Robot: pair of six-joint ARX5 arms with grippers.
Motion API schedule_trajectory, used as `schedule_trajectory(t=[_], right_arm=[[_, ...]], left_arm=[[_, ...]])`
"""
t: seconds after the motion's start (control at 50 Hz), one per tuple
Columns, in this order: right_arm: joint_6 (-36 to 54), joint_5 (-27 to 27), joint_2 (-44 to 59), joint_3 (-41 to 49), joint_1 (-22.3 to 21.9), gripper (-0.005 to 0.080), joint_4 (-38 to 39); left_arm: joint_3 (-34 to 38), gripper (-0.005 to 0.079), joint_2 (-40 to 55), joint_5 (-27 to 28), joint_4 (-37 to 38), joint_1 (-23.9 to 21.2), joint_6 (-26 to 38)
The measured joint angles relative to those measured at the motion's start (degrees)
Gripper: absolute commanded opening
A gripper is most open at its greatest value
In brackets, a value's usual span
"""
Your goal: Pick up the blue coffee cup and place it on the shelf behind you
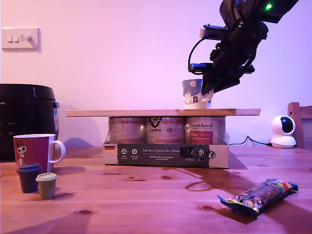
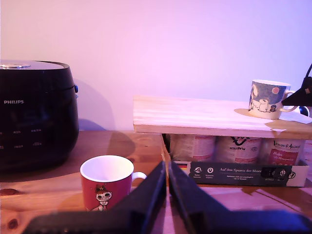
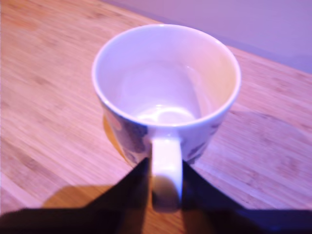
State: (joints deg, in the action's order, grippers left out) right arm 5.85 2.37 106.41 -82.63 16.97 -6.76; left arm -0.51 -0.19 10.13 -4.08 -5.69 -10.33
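Note:
The blue coffee cup (image 1: 192,92) (image 2: 265,99) (image 3: 165,73), white with blue cartoon art, stands upright on the shelf (image 1: 122,112) (image 2: 195,114) (image 3: 48,73), a light wood plank, toward the exterior view's right end. My second gripper (image 1: 209,92) (image 3: 165,190) reaches down from the exterior view's upper right, its dark fingers (image 3: 139,178) pressed on either side of the white handle. My first gripper (image 2: 167,170) is shut and empty, low over the table, pointing between a red mug and the shelf. It does not show in the exterior view.
The plank rests on a cardboard tray of cans (image 1: 165,155) (image 2: 243,173). A red mug (image 1: 34,151) (image 2: 106,187), two small capsule cups (image 1: 28,176) and a black cooker (image 1: 27,117) (image 2: 34,112) stand at the exterior view's left. A snack packet (image 1: 258,195) and white camera (image 1: 282,129) lie at its right.

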Motion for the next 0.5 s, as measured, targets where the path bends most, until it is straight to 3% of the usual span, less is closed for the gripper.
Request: schedule_trajectory(t=[0.1, 0.5], right_arm=[[0.0, 0.0, 0.0, 0.0, 0.0, 0.0359, -0.3], [0.0, 0.0, -0.2, 0.0, 0.5, 0.0361, -1.2]], left_arm=[[0.0, -0.0021, 0.0, 0.0, 0.0, 0.0, 0.0], [0.0, -0.0021, 0.0, 0.0, 0.0, 0.0, 0.0]])
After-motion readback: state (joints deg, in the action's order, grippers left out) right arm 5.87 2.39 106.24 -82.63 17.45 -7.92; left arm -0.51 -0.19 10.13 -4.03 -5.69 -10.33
